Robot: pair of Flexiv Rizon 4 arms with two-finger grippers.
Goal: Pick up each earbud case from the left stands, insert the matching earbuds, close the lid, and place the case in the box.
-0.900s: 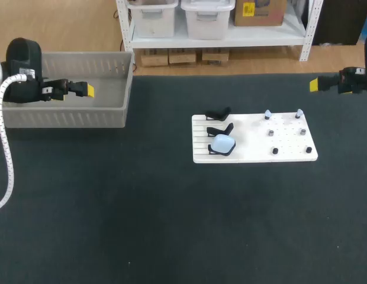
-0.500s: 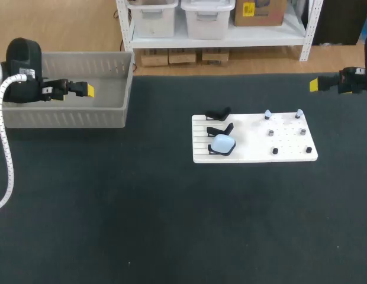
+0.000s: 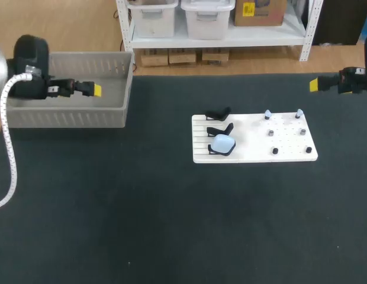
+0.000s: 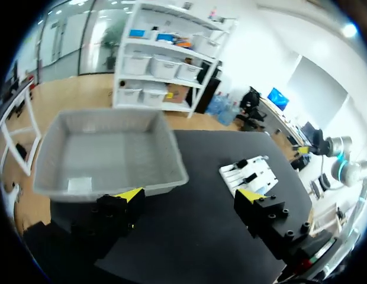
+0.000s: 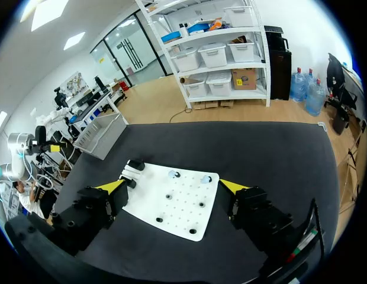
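Box [image 3: 65, 116] (ribbed grey plastic) stands apart from flat white board [image 3: 254, 155]

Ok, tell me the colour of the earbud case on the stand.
The earbud case is pale blue, clearest in the head view.

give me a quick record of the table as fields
left gripper: open, empty, at the grey box
right gripper: open, empty, beyond the board's far right corner
white board: right of table centre
earbud case: pale blue, on the nearest black stand
middle stand: empty
far stand: empty
pale pieces: two on the far pegs, likely earbuds
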